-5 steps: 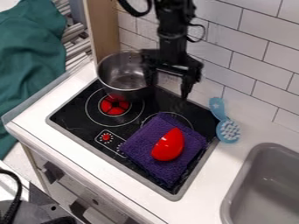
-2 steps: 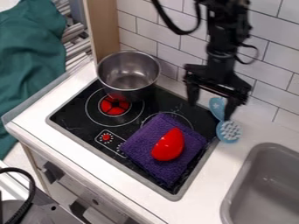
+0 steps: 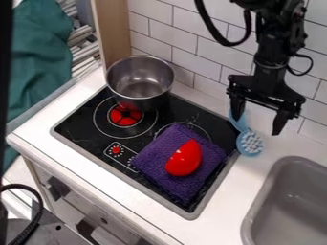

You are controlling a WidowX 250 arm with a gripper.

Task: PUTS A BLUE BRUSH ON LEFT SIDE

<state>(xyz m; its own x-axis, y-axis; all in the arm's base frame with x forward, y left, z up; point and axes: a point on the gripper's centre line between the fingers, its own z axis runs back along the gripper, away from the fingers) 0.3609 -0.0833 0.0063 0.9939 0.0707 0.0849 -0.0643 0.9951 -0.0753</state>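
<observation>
Blue brush (image 3: 250, 143) — gripper (image 3: 257, 125) pointing down near it, fingers (image 3: 279, 123) apart

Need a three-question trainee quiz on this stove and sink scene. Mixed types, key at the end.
1. True or false: the red object lies on the purple cloth.
2. Which of these is nearest the gripper?
a) metal pot
b) blue brush
c) grey sink
3. Fill in one word, "apart" or "together": the gripper's two fingers are ____.

Key: 1 true; 2 b; 3 apart.
</observation>
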